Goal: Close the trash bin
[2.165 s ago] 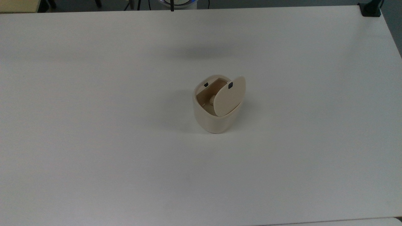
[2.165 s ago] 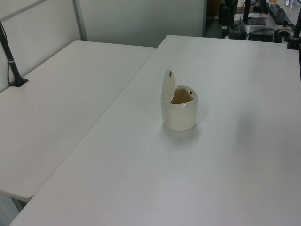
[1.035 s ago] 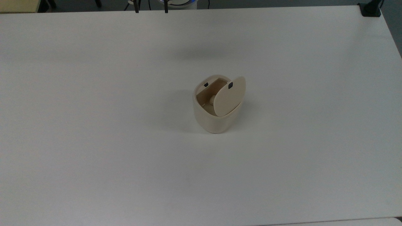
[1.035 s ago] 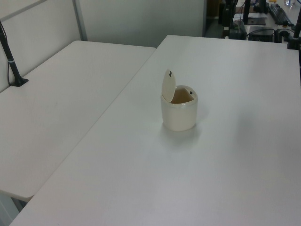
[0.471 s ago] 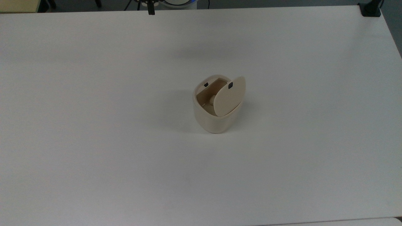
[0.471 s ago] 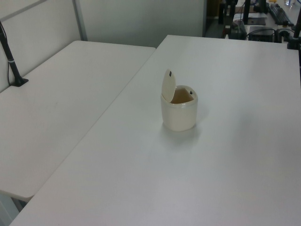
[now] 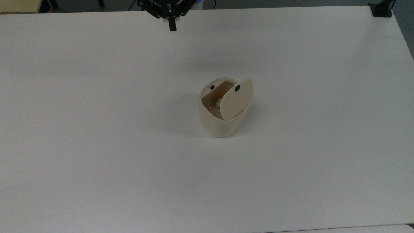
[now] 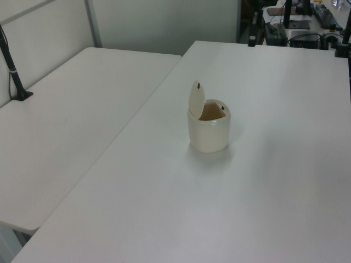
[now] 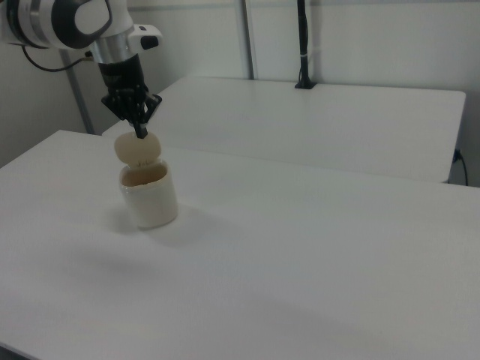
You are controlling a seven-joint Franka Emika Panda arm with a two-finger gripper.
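Note:
The cream-beige trash bin (image 7: 220,124) stands near the middle of the white table (image 7: 97,129). Its lid (image 7: 237,98) is raised almost upright on the top view's right side, with a small black mark near the upper corner, and the inside is open to view. The bin (image 8: 209,131) and its raised lid (image 8: 196,98) also appear in the left view, and the bin (image 9: 151,196) with its lid (image 9: 137,148) in the right view. My gripper (image 7: 172,26) hangs above the table's far edge, well away from the bin, with its dark fingers together in a point and holding nothing. The gripper (image 9: 140,131) points down in the right view.
A black clamp (image 7: 381,9) sits on the table's far right corner in the top view. A second white table (image 8: 66,115) adjoins on the left view's left, carrying a black post (image 8: 13,68). The same post (image 9: 303,45) stands on the table behind in the right view.
My gripper has come forward over the table's far edge and lower into the top view. The bin and its lid have not moved.

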